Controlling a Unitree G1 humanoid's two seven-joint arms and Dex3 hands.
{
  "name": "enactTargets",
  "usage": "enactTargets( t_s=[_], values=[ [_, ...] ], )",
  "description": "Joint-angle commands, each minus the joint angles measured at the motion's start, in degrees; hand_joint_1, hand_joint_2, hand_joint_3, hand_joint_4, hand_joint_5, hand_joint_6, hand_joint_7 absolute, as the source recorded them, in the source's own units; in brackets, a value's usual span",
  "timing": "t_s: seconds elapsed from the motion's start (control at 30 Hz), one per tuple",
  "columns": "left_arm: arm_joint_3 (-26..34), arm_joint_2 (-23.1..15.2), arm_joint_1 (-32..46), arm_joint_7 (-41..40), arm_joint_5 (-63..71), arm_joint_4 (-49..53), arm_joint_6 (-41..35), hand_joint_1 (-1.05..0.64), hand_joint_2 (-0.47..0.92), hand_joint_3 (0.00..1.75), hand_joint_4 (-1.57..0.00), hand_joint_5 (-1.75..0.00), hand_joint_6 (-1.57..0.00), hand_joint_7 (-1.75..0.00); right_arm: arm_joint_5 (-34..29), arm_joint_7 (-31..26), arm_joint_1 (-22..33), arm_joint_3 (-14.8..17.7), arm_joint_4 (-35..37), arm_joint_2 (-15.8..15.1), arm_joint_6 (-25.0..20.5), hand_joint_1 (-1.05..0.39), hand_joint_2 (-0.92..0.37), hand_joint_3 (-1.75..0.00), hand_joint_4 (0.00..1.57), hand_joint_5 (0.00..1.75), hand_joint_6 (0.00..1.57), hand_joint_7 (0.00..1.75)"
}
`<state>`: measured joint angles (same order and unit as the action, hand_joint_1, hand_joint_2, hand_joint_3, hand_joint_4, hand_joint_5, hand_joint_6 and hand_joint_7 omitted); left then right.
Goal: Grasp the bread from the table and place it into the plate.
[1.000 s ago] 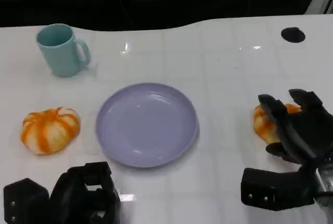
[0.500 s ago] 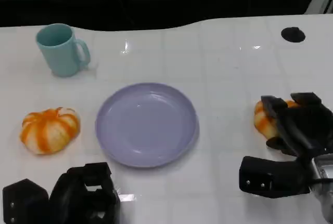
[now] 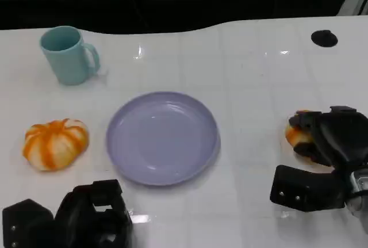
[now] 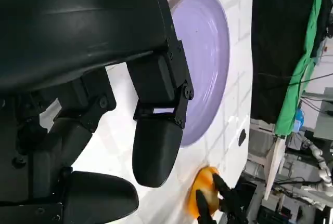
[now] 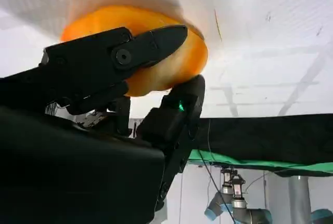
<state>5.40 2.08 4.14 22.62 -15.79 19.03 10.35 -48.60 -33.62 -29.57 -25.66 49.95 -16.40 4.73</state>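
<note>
A small orange bread (image 3: 298, 134) lies on the white table at the right, partly covered by my right hand (image 3: 333, 144), whose fingers curl around it. In the right wrist view the bread (image 5: 119, 17) sits between the black fingers (image 5: 130, 52), which press on it from both sides. The lilac plate (image 3: 162, 137) stands empty at the table's middle, left of that bread. My left hand (image 3: 75, 219) rests low at the front left and holds nothing. The left wrist view shows my left hand (image 4: 104, 78), the plate (image 4: 208, 63) and the far bread (image 4: 205, 190).
A bigger orange-and-white striped bread (image 3: 54, 143) lies left of the plate. At the back left stands a teal mug (image 3: 68, 54). A small black disc (image 3: 324, 38) sits at the back right. The table's dark far edge runs behind them.
My right hand has dropped lower over the small bread and its fingers have closed around it. The left hand, plate, mug and striped bread stayed put.
</note>
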Motion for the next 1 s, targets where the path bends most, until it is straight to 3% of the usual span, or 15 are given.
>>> enactTargets(
  t_s=[0.03, 0.37, 0.4, 0.43, 0.5, 0.77, 1.0],
  values=[
    [0.07, -0.53, 0.71, -0.92, 0.35, -0.75, -0.43, -0.87, -0.34, 1.75, -1.57, -1.22, -1.38, -1.15, 0.99, -1.78, -0.65, -0.21, 2.71, -0.64, 0.84, -0.2, -0.92, -0.06, 0.87, 1.75, 0.6, 1.72],
    [-0.16, -0.5, 0.79, -1.11, 0.39, -0.94, -0.46, -0.9, -0.31, 1.75, -1.57, -1.22, -1.37, -1.16, 2.11, -7.71, -0.88, -0.13, 4.41, -0.75, 4.65, -0.21, -0.87, -0.12, 0.89, 1.75, 0.63, 1.75],
    [-0.19, -0.48, 0.8, -1.13, 0.36, -1.01, -0.56, -0.9, -0.31, 1.75, -1.57, -1.22, -1.37, -1.16, 2.16, -8.18, -0.89, -0.12, 4.51, -0.79, 5.06, -0.21, -0.8, -0.27, 0.9, 1.75, 0.64, 1.75],
    [-0.2, -0.46, 0.8, -1.14, 0.33, -1.06, -0.64, -0.9, -0.31, 1.75, -1.57, -1.22, -1.37, -1.16, 2.19, -8.49, -0.92, -0.15, 4.63, -0.82, 5.33, -0.2, -0.61, -0.65, 0.9, 1.75, 0.65, 1.75],
    [-0.23, -0.44, 0.86, -1.15, 0.29, -1.2, -0.8, -0.91, -0.31, 1.75, -1.57, -1.22, -1.37, -1.17, 2.82, -8.97, -0.61, 0.14, 4.01, -0.9, 6.7, -0.2, -0.48, -0.93, 0.91, 1.75, 0.66, 1.75],
    [-0.18, -0.47, 0.79, -1.13, 0.23, -1.31, -1.2, -0.94, -0.28, 1.75, -1.57, -1.22, -1.38, -1.16, 3.5, -10.07, 0.98, 0.16, -0.52, -1.14, 10.67, -0.2, -0.43, -1.13, 0.94, 1.75, 0.71, 1.75],
    [-0.12, -0.49, 0.71, -1.01, 0.37, -0.84, -0.81, -0.96, -0.26, 1.75, -1.57, -1.22, -1.38, -1.15, 2.91, -9.62, 3.33, 0.03, -8.77, -0.94, 12.73, -0.18, -0.36, -1.3, 0.97, 1.75, 0.73, 1.75]
  ],
)
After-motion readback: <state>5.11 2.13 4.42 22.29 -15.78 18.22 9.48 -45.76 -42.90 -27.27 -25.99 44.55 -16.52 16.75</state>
